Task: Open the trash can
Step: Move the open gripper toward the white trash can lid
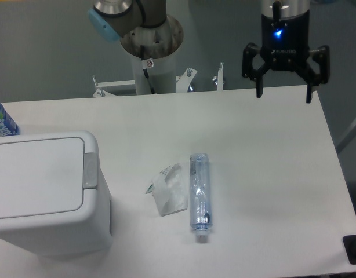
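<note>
The gripper [284, 95] hangs at the table's [271, 174] far right edge with its fingers spread wide, holding nothing. The trash can [44, 194] sits at the near left, lid flat down, well apart from it. A clear bottle [199, 194] lies mid-table, touching a crumpled wrapper [169, 190]

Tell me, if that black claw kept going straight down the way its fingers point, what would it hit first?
Probably the bare white table near its far right edge. The gripper hangs open, fingers pointing down, well away from the trash can and the clear bottle. Depth is unclear, so it might miss the edge.
</note>
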Controlling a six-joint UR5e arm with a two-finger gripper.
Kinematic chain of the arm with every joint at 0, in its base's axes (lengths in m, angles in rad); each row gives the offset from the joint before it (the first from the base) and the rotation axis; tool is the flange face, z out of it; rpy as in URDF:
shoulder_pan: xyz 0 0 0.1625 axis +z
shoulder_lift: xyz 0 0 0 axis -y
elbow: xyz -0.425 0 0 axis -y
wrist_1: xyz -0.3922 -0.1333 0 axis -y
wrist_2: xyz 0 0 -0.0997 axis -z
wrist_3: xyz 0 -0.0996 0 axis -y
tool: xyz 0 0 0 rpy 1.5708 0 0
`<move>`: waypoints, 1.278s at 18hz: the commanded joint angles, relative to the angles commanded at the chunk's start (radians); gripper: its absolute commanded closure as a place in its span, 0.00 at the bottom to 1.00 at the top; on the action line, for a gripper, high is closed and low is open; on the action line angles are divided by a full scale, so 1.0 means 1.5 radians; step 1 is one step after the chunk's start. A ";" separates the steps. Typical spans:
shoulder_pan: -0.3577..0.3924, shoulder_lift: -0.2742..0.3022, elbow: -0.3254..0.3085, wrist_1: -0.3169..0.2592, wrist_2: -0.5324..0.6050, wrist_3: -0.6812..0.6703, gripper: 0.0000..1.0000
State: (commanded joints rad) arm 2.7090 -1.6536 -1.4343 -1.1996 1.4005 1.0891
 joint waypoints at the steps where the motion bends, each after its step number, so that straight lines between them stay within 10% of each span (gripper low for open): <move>1: 0.000 0.000 -0.002 -0.001 0.003 0.000 0.00; 16: -0.004 -0.012 0.012 0.014 -0.075 -0.198 0.00; 23: -0.091 -0.052 0.050 0.062 -0.075 -0.396 0.00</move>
State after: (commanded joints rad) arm 2.5727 -1.7319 -1.3591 -1.1060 1.2885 0.4958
